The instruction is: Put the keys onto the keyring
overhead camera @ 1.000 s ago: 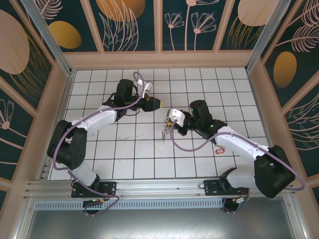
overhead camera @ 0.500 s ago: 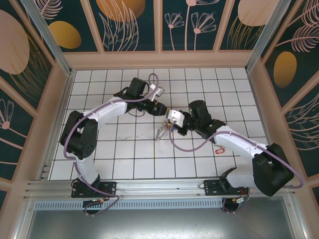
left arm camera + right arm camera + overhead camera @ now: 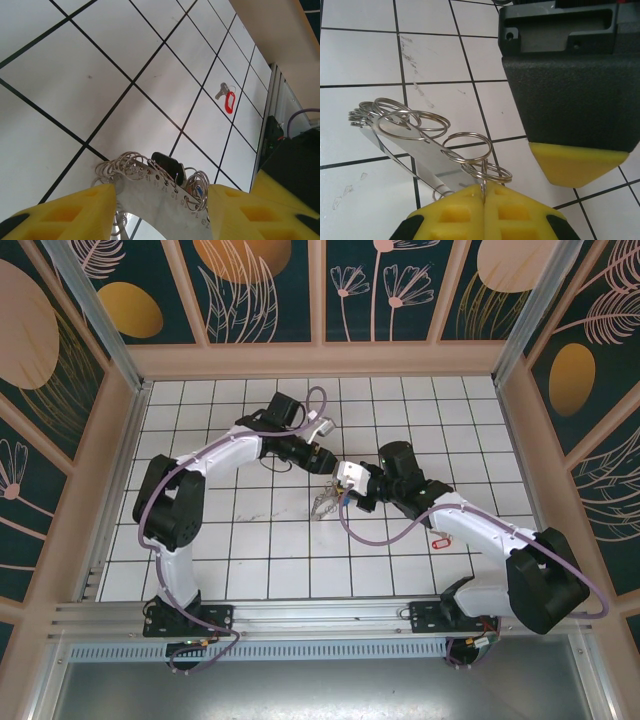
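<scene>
Your left arm (image 3: 215,455) rises from its base, folds at the elbow and reaches right across the white-tiled worktop (image 3: 250,540), ending with the left tool (image 3: 327,464) at the centre. Your right arm (image 3: 480,525) stretches low and leftward to meet it, and the right tool (image 3: 340,490) sits just beside the left one. The right tool's yellow moulded fingers (image 3: 452,217) are pressed together, pinching one thin wire loop (image 3: 482,172) of the keyring (image 3: 427,157). The keyring is a flat, dull-silver band with numbered holes, fringed with round wire loops, and it hangs above the tiles. The left tool's jaws stand apart, gripping nothing. A small silver key (image 3: 221,92) with a glossy red tag (image 3: 230,102) lies on the worktop, well apart from the keyring.
</scene>
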### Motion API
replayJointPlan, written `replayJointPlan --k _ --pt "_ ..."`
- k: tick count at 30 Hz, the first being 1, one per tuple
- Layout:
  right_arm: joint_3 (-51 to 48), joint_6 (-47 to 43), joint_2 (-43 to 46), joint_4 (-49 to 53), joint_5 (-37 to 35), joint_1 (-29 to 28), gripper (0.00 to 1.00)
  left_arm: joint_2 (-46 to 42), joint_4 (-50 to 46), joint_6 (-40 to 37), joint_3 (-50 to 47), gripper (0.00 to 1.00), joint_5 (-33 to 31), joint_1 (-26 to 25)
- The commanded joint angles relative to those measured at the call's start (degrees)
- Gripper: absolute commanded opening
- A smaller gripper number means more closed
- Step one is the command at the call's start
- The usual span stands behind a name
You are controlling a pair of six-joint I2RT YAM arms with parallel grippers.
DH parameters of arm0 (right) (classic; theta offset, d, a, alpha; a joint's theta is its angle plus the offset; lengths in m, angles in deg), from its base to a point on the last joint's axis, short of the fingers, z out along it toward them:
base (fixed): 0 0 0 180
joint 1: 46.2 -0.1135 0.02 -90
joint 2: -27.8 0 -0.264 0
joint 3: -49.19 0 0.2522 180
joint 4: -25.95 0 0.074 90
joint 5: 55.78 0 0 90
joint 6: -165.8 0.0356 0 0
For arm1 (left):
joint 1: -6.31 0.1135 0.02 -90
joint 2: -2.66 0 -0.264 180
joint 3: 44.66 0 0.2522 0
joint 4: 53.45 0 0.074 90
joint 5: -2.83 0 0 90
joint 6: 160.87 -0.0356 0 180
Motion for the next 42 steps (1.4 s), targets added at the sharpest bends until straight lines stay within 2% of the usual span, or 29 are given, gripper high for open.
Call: replayJointPlan --k 1,7,13,24,30,35,37,39,40,42 --pt "1.0 -1.8 0.3 -3.1 0.2 -0.2 0.0 0.6 -3.5 -2.7 1.4 0.52 2.6 -0.6" --pt "1.1 -2.1 0.4 -3.5 -1.0 -0.7 0.0 2.4 -7.3 -4.0 3.4 0.5 3.3 -0.9" --pt "1.1 -1.9 0.1 -2.8 -2.8 -0.6 0.0 0.0 -5.7 -4.5 2.3 0.46 2.4 -1.0" --pt "1.4 -0.5 -0.1 -0.9 -6.4 1.0 0.0 -8.0 7.0 1.3 -6.0 0.37 2.2 -0.7" --pt "2.4 1.6 -0.8 -2.0 -11.7 1.4 0.0 -10.2 10.7 3.5 -9.5 0.34 2.9 -0.5" --pt "6.0 1.7 -1.4 1.2 -15.2 2.1 0.0 -15.1 20.2 10.4 -14.7 0.35 -6.0 0.1" --pt "7.0 0.9 -2.7 2.0 -17.6 1.2 0.0 -17.3 22.7 12.6 -17.1 0.35 -13.6 0.3" --pt "8.8 -1.5 -4.9 4.5 -16.7 -1.0 0.0 -19.3 25.0 16.1 -20.0 0.37 -22.7 0.9" --pt "10.1 -2.5 -6.9 6.6 -15.2 -2.2 0.0 -20.5 26.2 18.6 -21.9 0.34 -27.3 1.6" --pt "12.4 -3.3 -11.1 9.0 -14.7 -4.7 0.0 -22.6 28.0 23.4 -25.3 0.34 -33.1 3.9"
